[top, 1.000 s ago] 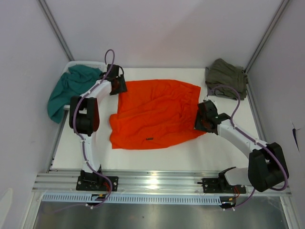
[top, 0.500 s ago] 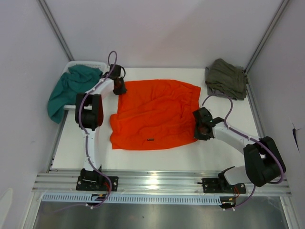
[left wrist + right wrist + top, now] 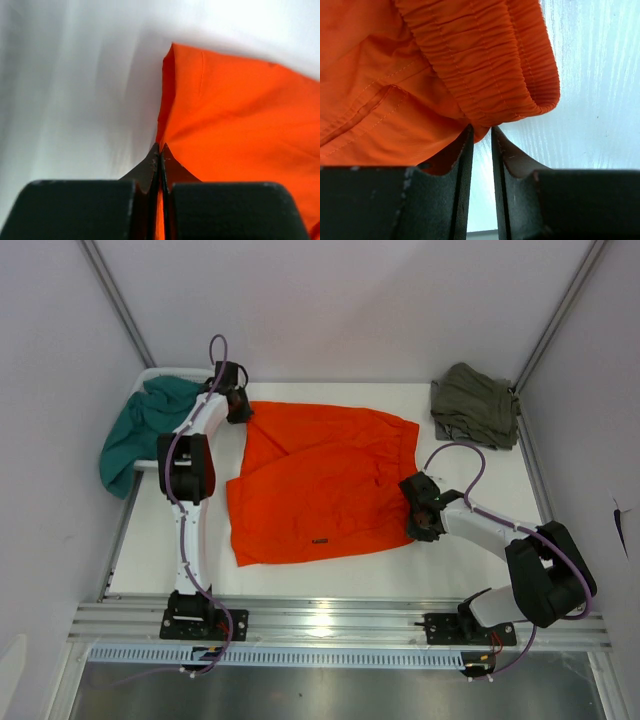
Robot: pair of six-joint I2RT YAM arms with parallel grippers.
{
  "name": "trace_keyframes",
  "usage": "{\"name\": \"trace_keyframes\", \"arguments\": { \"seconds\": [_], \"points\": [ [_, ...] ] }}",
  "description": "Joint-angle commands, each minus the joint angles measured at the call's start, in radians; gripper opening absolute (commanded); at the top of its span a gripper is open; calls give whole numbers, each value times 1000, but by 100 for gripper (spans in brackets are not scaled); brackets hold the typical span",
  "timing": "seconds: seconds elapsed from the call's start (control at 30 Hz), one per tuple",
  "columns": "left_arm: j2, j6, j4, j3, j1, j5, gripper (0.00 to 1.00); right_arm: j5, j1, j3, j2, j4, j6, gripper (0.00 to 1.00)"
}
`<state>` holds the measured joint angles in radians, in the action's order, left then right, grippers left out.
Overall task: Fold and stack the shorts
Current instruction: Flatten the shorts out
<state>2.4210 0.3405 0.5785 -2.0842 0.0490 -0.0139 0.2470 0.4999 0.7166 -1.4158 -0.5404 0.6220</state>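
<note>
The orange shorts (image 3: 315,480) lie spread on the white table in the top view, with a small dark tag (image 3: 319,539) near the front hem. My left gripper (image 3: 240,408) is at their far left corner. In the left wrist view it (image 3: 161,146) is shut on a thin fold of the orange fabric (image 3: 235,115). My right gripper (image 3: 412,508) is at the shorts' right edge. In the right wrist view its jaws (image 3: 481,129) stand narrowly apart, with a bit of cloth under the gathered waistband (image 3: 485,65) between their tips.
A teal garment (image 3: 140,430) hangs out of a white basket (image 3: 165,373) at the back left. An olive-green garment (image 3: 475,405) lies bunched at the back right corner. Grey walls close in both sides, and a metal rail (image 3: 330,615) runs along the near edge.
Only the left gripper has closed on the shorts. The left one moved toward the back left with the corner, shifting the shorts left. The right one slid slightly nearer.
</note>
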Motion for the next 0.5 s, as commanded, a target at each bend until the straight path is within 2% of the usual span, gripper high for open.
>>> {"name": "trace_keyframes", "arguments": {
  "seconds": [0.0,0.03,0.07,0.13,0.27,0.47],
  "points": [
    [24,2,14,-120,-18,6,3,52,2,-19,-31,-38,25,23],
    [29,2,14,-126,-18,35,13,46,2,-17,-35,-35,22,23],
    [30,5,15,-128,-18,43,35,46,3,-14,-34,-33,22,23],
    [18,8,6,-106,-18,45,52,37,9,0,-32,-30,18,23],
    [-13,0,-17,-79,-20,19,55,46,17,21,-29,-55,16,23],
    [6,-9,27,-157,-26,26,60,95,17,15,-18,-113,50,25]
  ]
}}
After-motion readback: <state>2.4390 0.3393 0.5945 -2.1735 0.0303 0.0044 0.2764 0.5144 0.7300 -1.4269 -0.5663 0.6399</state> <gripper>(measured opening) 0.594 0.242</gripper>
